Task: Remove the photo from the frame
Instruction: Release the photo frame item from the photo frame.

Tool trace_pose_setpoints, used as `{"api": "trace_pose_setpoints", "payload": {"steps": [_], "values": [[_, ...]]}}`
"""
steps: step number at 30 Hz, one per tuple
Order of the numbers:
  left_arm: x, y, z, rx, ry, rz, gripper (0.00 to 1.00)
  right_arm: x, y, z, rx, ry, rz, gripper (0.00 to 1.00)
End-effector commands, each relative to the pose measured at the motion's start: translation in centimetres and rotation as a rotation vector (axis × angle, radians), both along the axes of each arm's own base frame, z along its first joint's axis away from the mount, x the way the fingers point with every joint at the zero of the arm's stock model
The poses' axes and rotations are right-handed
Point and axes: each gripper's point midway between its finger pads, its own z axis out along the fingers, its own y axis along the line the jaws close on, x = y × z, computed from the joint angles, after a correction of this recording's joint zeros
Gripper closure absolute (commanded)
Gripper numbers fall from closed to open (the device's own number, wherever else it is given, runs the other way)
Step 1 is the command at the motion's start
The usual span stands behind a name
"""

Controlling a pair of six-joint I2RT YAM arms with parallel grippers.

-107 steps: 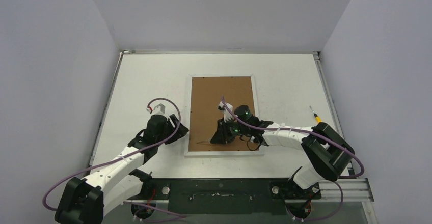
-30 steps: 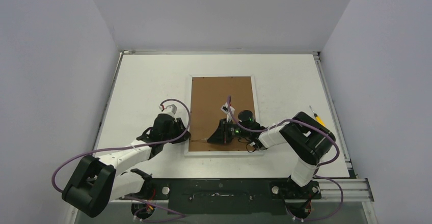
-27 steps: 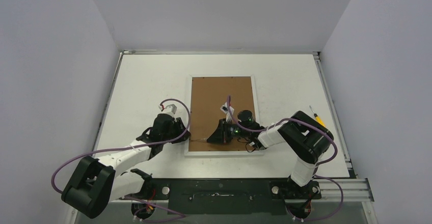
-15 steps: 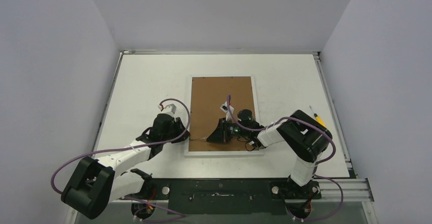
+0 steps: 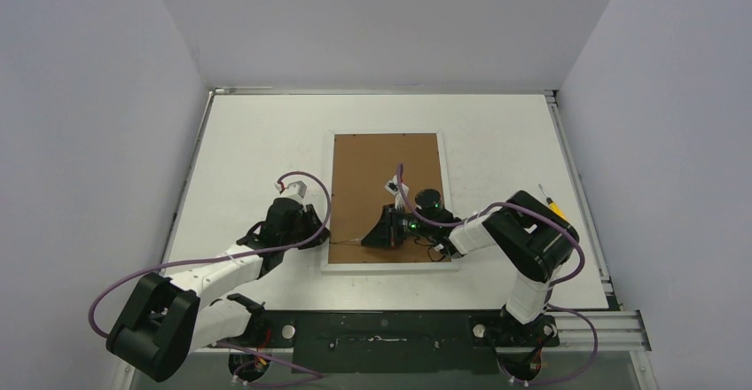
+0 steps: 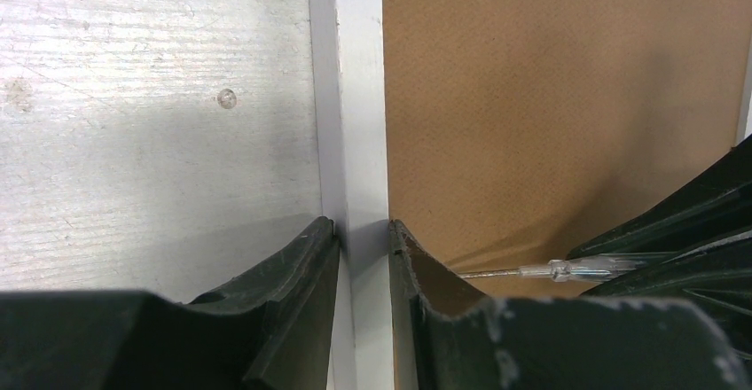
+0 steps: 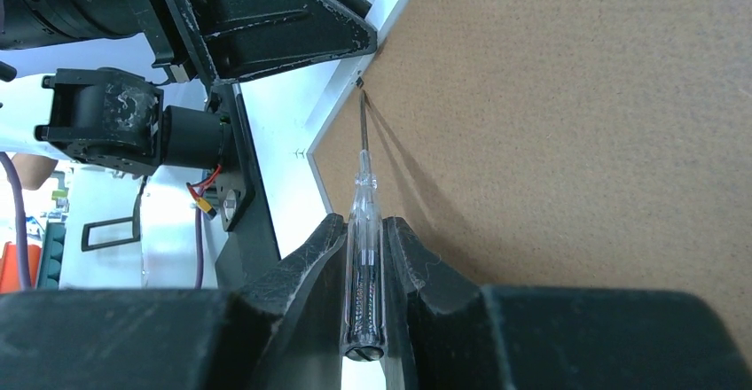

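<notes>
Seen from above, the frame (image 5: 381,168) lies face down mid-table (image 5: 257,142) with its brown back up. The left gripper (image 5: 319,230) is at its left rail near the near corner, and the right gripper (image 5: 379,233) reaches in over the back from the right. The photo is hidden; since the board is in place, it is probably underneath, inside the frame. A yellow-handled tool (image 5: 550,202) lies well apart on the right. In the left wrist view, the fingers are pinched on the white border (image 6: 355,97), one on the table side and one over the backing board (image 6: 550,97). In the right wrist view, the fingers are pressed onto a clear-handled screwdriver (image 7: 364,213) whose blade tip sits at a small dark tab (image 7: 359,81) on the board's left edge. The step in hand looks like freeing that tab. The blade should stay shallow, get under or against the tab and move it off the board, not dig into the fibreboard. The left clamp should steady the rail against the push, because a slip would send the tip towards the left fingers just beside it.
</notes>
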Motion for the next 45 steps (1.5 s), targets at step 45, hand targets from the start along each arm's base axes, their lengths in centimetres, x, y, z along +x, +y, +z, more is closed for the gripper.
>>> {"api": "trace_pose_setpoints", "payload": {"steps": [45], "values": [[0.1, -1.7, 2.3, -0.117, -0.043, -0.021, 0.81, 0.7, 1.9, 0.2, 0.042, -0.015, 0.033, 0.95]]}}
